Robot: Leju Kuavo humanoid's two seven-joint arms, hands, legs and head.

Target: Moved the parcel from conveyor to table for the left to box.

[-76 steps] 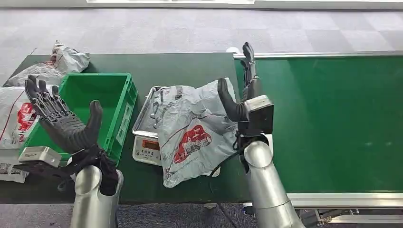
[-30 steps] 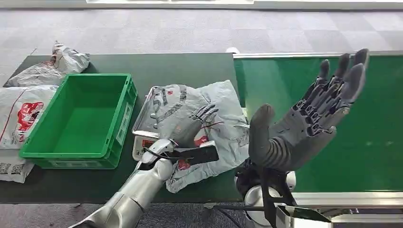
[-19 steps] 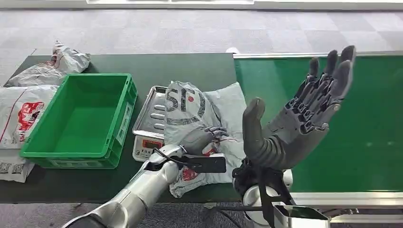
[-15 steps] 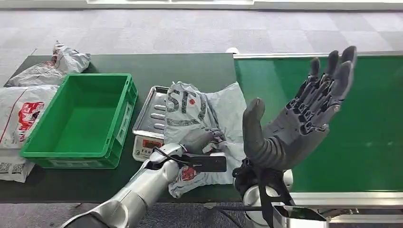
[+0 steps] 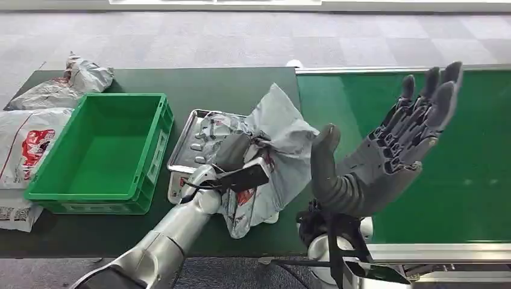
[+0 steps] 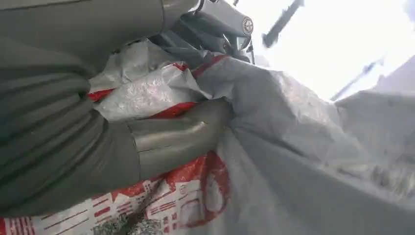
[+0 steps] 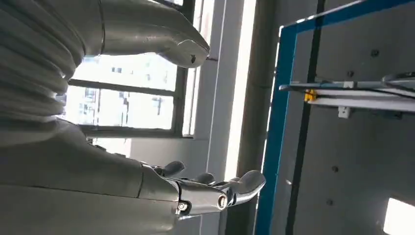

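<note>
Left hand (image 5: 232, 158): at frame centre, clenched on the grey parcel (image 5: 271, 150), bunching and lifting its crumpled plastic; the wrist view shows the thumb (image 6: 181, 134) pressed into the red-printed film.
Right hand (image 5: 385, 153): right of centre, raised above the green conveyor (image 5: 470, 150), palm up, fingers spread, holding nothing.
Parcel: over the metal scale (image 5: 190, 156) on the dark tabletop (image 5: 241, 84), between crate and conveyor.
Green crate (image 5: 99, 153): left of the scale.
Other bags (image 5: 27, 141): far left edge.

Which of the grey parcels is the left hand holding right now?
The grey parcel crumpled over the weighing scale, gripped by the left hand. The other parcels lie untouched beyond the green crate.
</note>
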